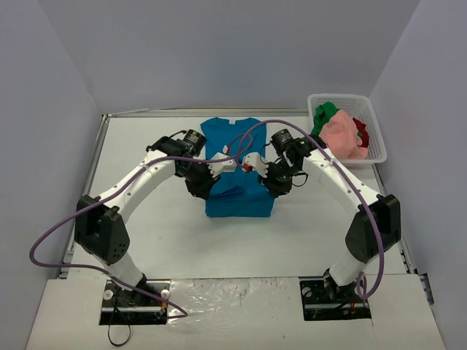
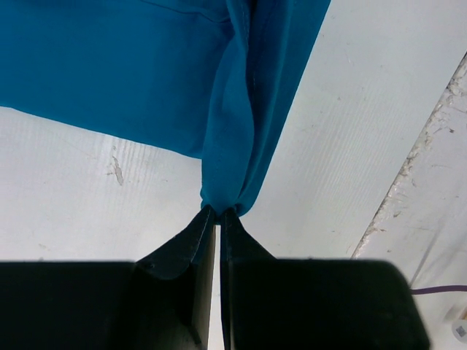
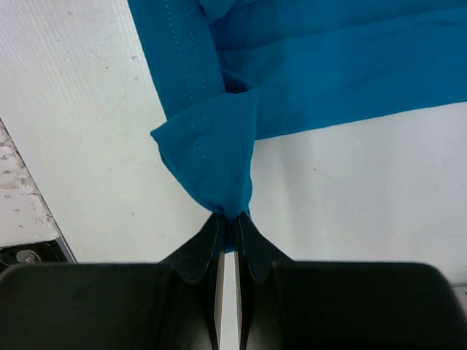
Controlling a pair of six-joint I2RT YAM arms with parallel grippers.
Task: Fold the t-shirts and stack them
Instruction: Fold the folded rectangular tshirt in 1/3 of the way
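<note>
Teal-blue t-shirt (image 1: 232,138) is seen on the tabletop (image 1: 168,233), approx. mid-way btwn left and right edges and nearer the far edge than the near one. Collar is pointed at the far edge. Both arms are bent inward over the shirt's middle, grippers close together but apart.

L gripper (image 2: 219,213): fingers pressed together, pinching a gathered pleat of the teal cloth at the very tips. From the pinch the cloth is drawn out into a narrow bunched fold, widening toward the flat part of the shirt.

R gripper (image 3: 228,217): fingers likewise pressed together, pinching a stitched hem corner that is folded over on itself.

The pinched parts are clear of the tabletop.

White mesh basket (image 1: 376,124) is noted at the far right corner. Pink t-shirt (image 1: 341,135), green t-shirt (image 1: 325,114) and red t-shirt (image 1: 361,131) are crumpled together inside it.
</note>
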